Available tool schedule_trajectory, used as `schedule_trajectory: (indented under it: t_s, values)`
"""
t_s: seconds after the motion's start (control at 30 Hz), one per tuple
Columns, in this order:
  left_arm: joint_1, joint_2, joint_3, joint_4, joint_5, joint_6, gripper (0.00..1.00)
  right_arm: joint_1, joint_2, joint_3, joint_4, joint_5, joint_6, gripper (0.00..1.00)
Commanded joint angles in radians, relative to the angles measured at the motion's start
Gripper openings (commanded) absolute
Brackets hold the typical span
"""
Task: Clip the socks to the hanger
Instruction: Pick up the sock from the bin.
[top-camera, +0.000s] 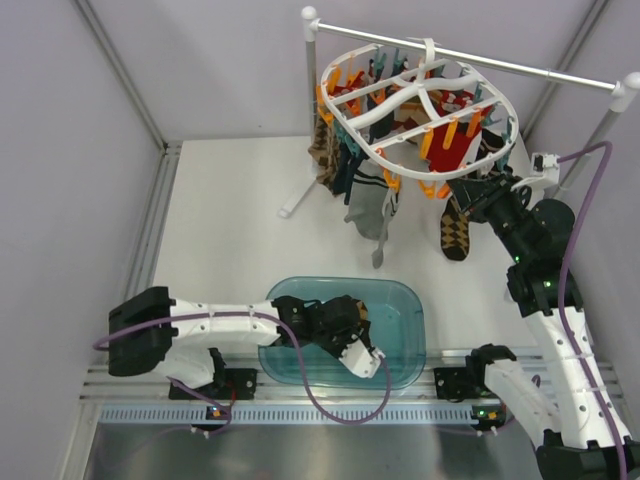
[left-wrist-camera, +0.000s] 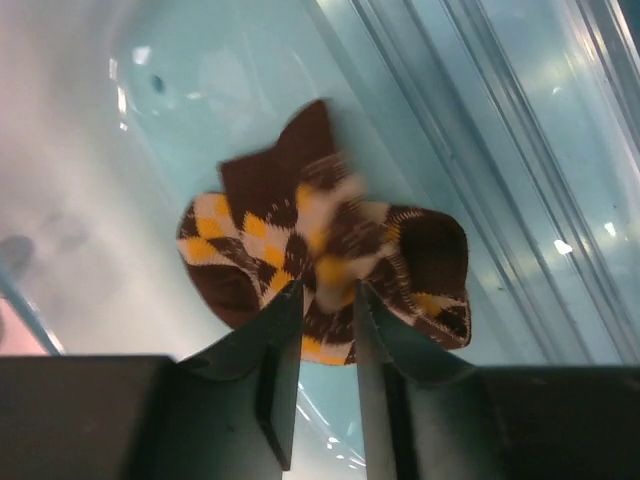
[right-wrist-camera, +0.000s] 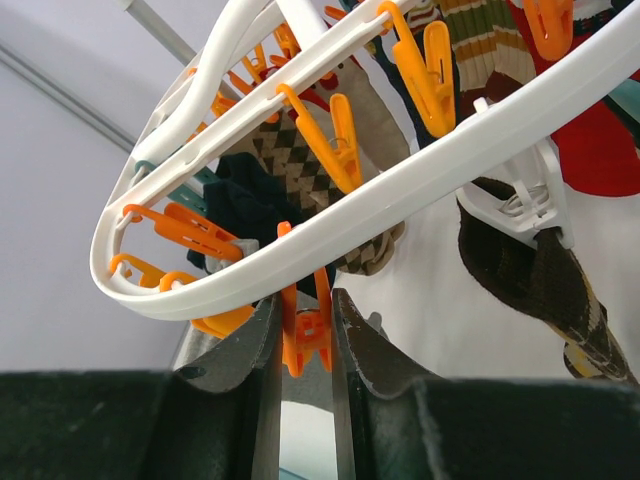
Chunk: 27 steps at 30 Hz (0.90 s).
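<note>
Checked sock (left-wrist-camera: 320, 250), lying below the left jaws at lower centre, should be raised edge-first to the orange clip (right-wrist-camera: 305, 335) squeezed by the right jaws beneath the hanger (right-wrist-camera: 420, 192).

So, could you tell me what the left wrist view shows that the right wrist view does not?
Only the left wrist: the left gripper open over a crumpled checked sock, the teal tub behind it. Only the right wrist: the right gripper closed on an orange clip under the hanger ring, and a second sock hanging from a white clip. Both: a gripper and a brown patterned sock.
</note>
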Motion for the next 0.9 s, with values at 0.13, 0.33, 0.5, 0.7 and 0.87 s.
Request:
schedule_trajectory:
  t_s: [0.13, 0.33, 0.5, 0.7, 0.87]
  values:
    - [-0.003, -0.016, 0.031, 0.038, 0.059, 0.012, 0.49, 0.004, -0.003, 0.003, -0.008, -0.005, -0.017, 0.00]
    - [-0.021, 0.030, 0.108, -0.002, 0.125, -0.117, 0.54, 0.002, -0.004, 0.002, -0.009, -0.006, -0.019, 0.00]
    - [-0.029, 0.099, 0.120, 0.020, 0.116, -0.184, 0.54, 0.002, 0.005, 0.002, -0.006, -0.005, -0.017, 0.00]
    - [-0.029, 0.166, 0.108, 0.055, 0.106, -0.186, 0.54, 0.002, 0.010, -0.002, 0.000, -0.003, -0.019, 0.00]
    - [-0.029, 0.226, 0.134, 0.081, 0.063, -0.214, 0.48, 0.002, 0.008, 0.000, -0.003, -0.003, -0.019, 0.00]
